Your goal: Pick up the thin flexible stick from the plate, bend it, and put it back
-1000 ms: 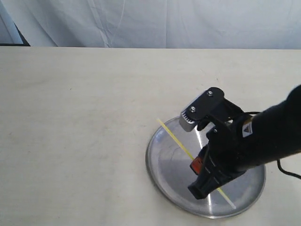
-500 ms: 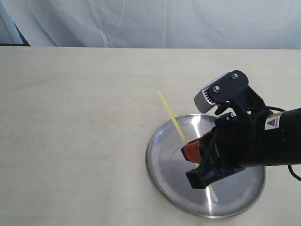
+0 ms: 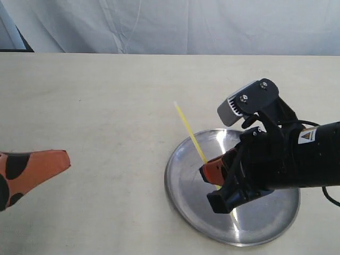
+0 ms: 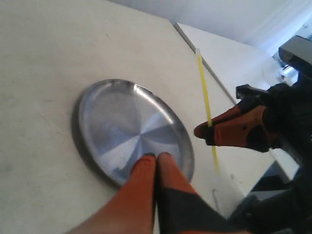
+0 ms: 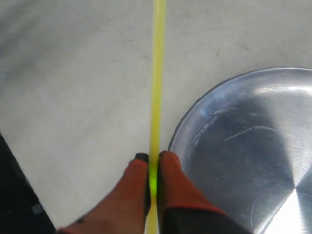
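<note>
The thin yellow stick (image 3: 189,130) is lifted off the silver plate (image 3: 183,188) and slants up to the far left, straight. My right gripper (image 3: 208,168) is shut on it near its middle; the stick (image 5: 157,87) runs out between the orange fingertips (image 5: 168,168). The plate's rim (image 5: 195,122) lies just beside them. My left gripper (image 3: 65,158) enters at the left edge, far from the plate, shut with nothing in it. In the left wrist view its tips (image 4: 156,157) point toward the plate (image 4: 105,112), with the stick (image 4: 204,87) and the right gripper (image 4: 204,131) beyond.
The pale table (image 3: 95,106) spreads to the left of the plate and behind it. A white cloth backdrop (image 3: 175,26) hangs behind the table's far edge. The black right arm (image 3: 297,159) hangs over the plate's right half.
My right gripper took the stick off the plate and raised it, so it now tilts up to the far left. My left gripper has come into view at the left edge.
</note>
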